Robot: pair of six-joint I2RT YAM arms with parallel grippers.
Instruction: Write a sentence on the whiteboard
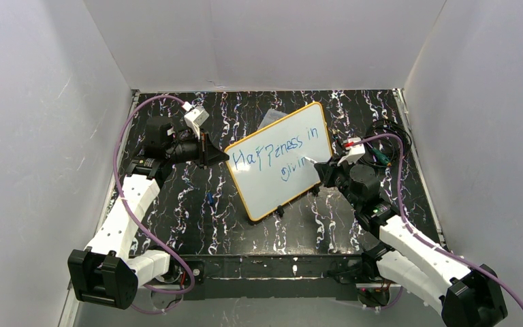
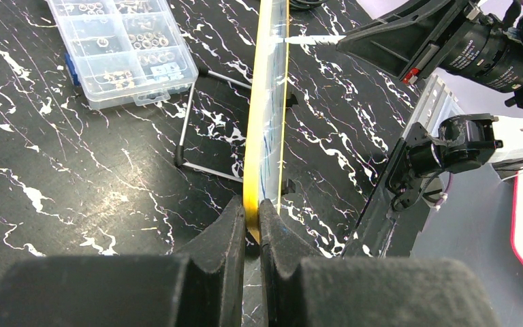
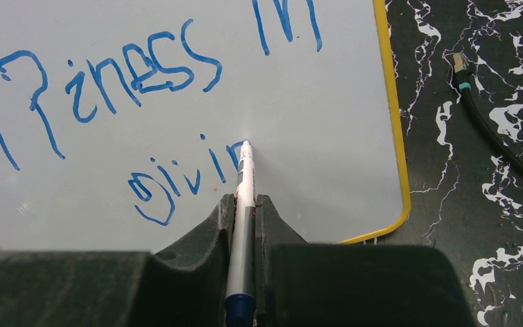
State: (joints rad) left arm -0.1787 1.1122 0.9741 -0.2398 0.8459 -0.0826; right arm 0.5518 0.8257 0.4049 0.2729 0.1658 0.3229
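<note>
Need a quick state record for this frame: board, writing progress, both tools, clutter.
whiteboard: propped up on a wire stand, orange-yellow frame
left tool: shut on the whiteboard's edge
right tool: shut on a marker, tip at the board face
sentence: blue, "Happiness in" on top; second line at about "givin", unfinished
other items: clear compartment box behind the board; black cable on the table to the board's right
</note>
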